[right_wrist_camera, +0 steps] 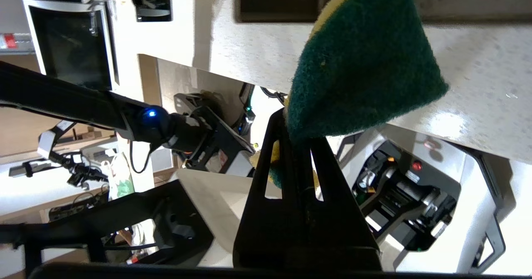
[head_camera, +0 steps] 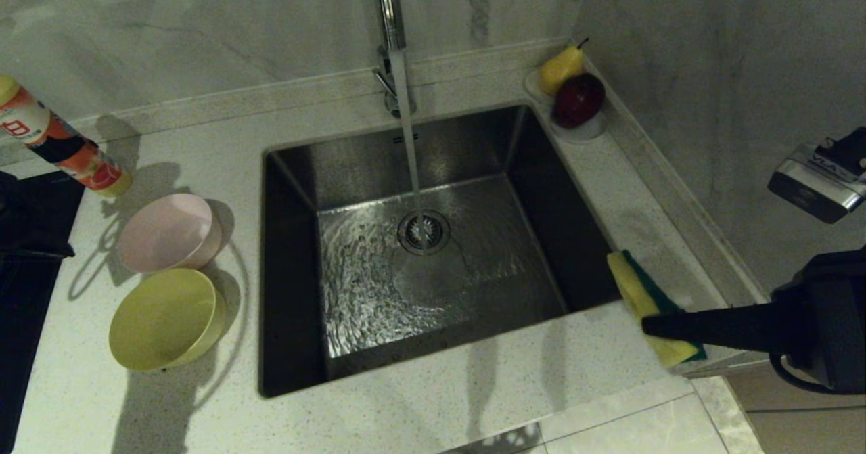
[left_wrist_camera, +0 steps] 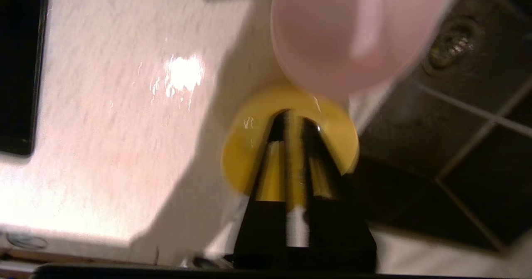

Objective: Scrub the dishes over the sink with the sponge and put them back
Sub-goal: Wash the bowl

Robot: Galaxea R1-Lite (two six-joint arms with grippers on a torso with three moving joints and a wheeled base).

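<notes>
The pink bowl and the yellow bowl rest side by side on the counter left of the sink. Water runs from the tap onto the drain. My right gripper hovers over the counter at the sink's right front corner, shut on the sponge, green face turned away from the basin. My left gripper is outside the head view. It hangs above the yellow bowl with its jaws nearly together and nothing between them. The pink bowl lies beyond.
An orange-labelled bottle stands at the back left. A white saucer with a pear and a red apple sits at the back right corner. A black hob borders the counter on the left, and the wall closes the right side.
</notes>
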